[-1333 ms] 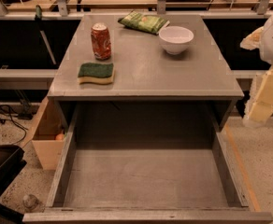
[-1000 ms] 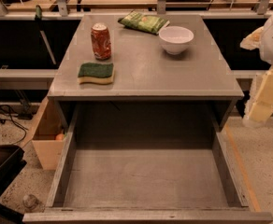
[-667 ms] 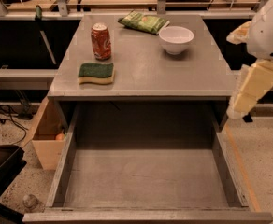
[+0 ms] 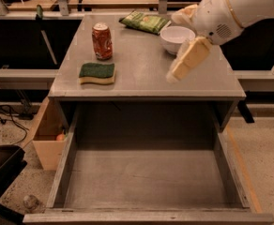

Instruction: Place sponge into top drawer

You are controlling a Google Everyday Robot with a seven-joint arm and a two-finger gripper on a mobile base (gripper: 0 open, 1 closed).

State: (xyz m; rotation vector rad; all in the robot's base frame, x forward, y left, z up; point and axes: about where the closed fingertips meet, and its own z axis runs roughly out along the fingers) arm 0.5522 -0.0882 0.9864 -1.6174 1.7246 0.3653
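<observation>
Here's the small rectangular sponge [image 4: 96,72], dark green scouring top over pale yellow foam, lying flat near the front left corner of the grey tabletop [image 4: 141,67]. Just behind it stands an upright red soda can [image 4: 102,41], close but not touching. Further back, at the far edge, a green snack packet [image 4: 144,22] lies flat, and to its right sits a white bowl [image 4: 176,37].

Over on the right side, the pale yellow gripper [image 4: 188,59] hangs above the tabletop, just in front of the bowl, slanting down and to the left from the robot's white rounded arm [image 4: 235,6]. It holds nothing, it is well apart from the sponge, and the jaws are wide apart.

Below the front edge, the wide, shallow grey top drawer [image 4: 146,179] is pulled fully out towards the camera, its flat bottom bare. On the floor to the left of the drawer, a light wooden box [image 4: 45,142] sits against the cabinet.
</observation>
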